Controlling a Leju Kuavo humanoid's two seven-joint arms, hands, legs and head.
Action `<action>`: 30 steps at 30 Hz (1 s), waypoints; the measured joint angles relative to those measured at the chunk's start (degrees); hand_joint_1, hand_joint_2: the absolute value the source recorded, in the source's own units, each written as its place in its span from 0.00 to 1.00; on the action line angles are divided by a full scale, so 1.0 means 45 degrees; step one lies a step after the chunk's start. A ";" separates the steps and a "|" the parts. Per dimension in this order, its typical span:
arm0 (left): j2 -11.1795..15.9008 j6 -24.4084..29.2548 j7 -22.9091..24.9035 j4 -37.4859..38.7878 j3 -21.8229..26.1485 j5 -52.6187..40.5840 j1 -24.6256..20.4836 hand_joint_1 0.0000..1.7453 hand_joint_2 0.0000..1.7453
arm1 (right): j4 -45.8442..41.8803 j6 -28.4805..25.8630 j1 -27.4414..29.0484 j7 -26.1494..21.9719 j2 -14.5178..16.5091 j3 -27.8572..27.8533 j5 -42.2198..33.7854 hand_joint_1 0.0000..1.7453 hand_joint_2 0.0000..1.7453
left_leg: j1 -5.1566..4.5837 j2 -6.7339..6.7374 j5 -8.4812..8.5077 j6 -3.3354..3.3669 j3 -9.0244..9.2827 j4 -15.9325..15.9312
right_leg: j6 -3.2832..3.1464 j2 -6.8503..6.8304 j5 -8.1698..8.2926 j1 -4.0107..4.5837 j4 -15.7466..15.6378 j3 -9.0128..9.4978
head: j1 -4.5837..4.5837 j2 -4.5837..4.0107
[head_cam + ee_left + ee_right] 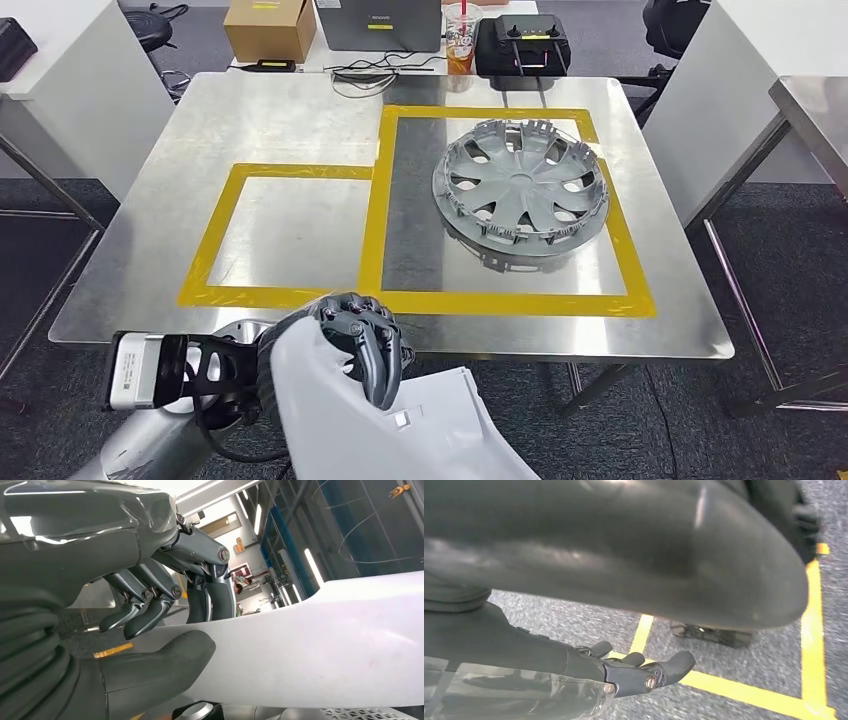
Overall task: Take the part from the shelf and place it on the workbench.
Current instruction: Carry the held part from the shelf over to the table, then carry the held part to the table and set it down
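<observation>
The left hand grips the white part by its upper edge, fingers over one face and thumb under, holding it in the air at the near edge of the workbench. The right hand hangs over grey carpet with yellow lines, fingers loosely apart, holding nothing. Farther off, a grey hubcap lies inside the larger yellow-taped rectangle.

My steel workbench: yellow tape outlines on top; grey wheel cover inside right outline.
</observation>
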 joint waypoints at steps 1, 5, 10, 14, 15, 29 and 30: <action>-0.0002 0.0000 0.0000 -0.0005 0.0002 -0.0013 0.0001 0.98 1.00 | 0.0002 0.0001 0.0000 0.0000 -0.0009 0.0000 -0.0001 0.00 0.00 | -0.0016 -0.0022 -0.0143 -0.0075 0.0032 0.0112 | 0.0051 0.0004 0.0362 -0.0020 -0.0778 0.0326 | 0.0012 0.0000; -0.0001 0.0079 0.0068 -0.0110 0.0021 -0.0186 0.0002 0.98 1.00 | 0.0003 0.0039 -0.0020 0.0000 -0.0008 -0.0009 0.0015 0.00 0.00 | -0.0053 -0.0045 -0.0465 -0.0273 0.0066 0.0347 | -0.0395 0.0022 0.0584 0.0001 -0.1555 0.0741 | -0.0007 0.0000; 0.0023 0.0381 0.0189 -0.0310 0.0132 -0.0625 -0.0035 0.98 1.00 | -0.0010 0.0000 -0.0004 -0.0008 -0.0006 -0.0006 0.0220 0.00 0.00 | 0.0119 0.0065 -0.1659 -0.0621 -0.1138 0.2795 | -0.0702 0.0020 0.0418 -0.0087 -0.1579 0.0972 | -0.0082 -0.0001; 0.0100 0.0874 0.0225 -0.0311 0.0237 -0.1775 -0.0071 0.98 1.00 | -0.0013 -0.0027 -0.0011 -0.0010 0.0004 -0.0007 0.0520 0.00 0.00 | 0.0217 0.0116 -0.1352 -0.0662 -0.2033 0.3779 | -0.0750 0.0037 0.0277 -0.0079 -0.1580 0.1164 | -0.0084 -0.0001; 0.0118 0.1037 0.0284 -0.0308 0.0278 -0.2254 -0.0131 0.98 1.00 | -0.0010 0.0027 -0.0015 -0.0015 0.0012 -0.0006 0.0622 0.00 0.00 | 0.0213 0.0118 -0.0767 -0.0609 -0.1680 0.2890 | -0.0728 0.0046 0.0234 -0.0078 -0.1583 0.1241 | -0.0084 0.0000; 0.0410 0.2829 0.0814 0.1093 0.0253 -0.7218 -0.1477 0.98 1.00 | 0.0767 0.0914 -0.0172 -0.0341 0.0429 -0.0005 0.1307 0.00 0.00 | -0.0027 0.0073 0.0270 -0.0003 -0.0289 0.0018 | -0.0355 0.0023 -0.0872 -0.0029 0.1592 -0.0551 | 0.0022 -0.0001; 0.0438 0.3117 0.0864 0.1498 0.0164 -0.7933 -0.1695 0.98 1.00 | 0.0942 0.1052 -0.0200 -0.0386 0.0512 -0.0004 0.1320 0.00 0.00 | -0.0033 0.0056 0.0257 -0.0020 -0.0282 0.0040 | -0.0248 0.0021 -0.0490 -0.0031 0.0774 -0.0211 | 0.0023 -0.0001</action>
